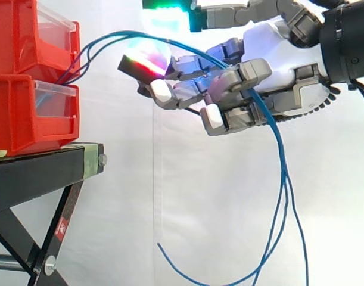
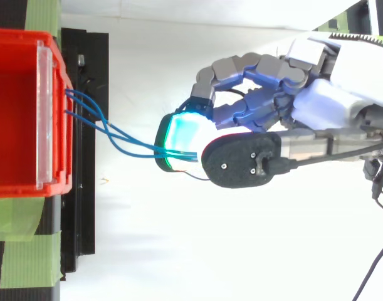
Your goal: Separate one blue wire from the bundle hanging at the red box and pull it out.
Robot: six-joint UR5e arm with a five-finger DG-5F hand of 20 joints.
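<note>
Side view: 2 red bins sit stacked on a black stand. The blue wires leave the bins' front, arc right through the hand, then hang in loops below it. The fingers are curled round the wires.

Top view: the blue wires run from the lower bin and converge between the glowing pads of the hand. They are pinched there, apart from the bin.

bins stacked on stand, left | hand right of bins, apart | wires run from bins through hand, hang below it
</note>
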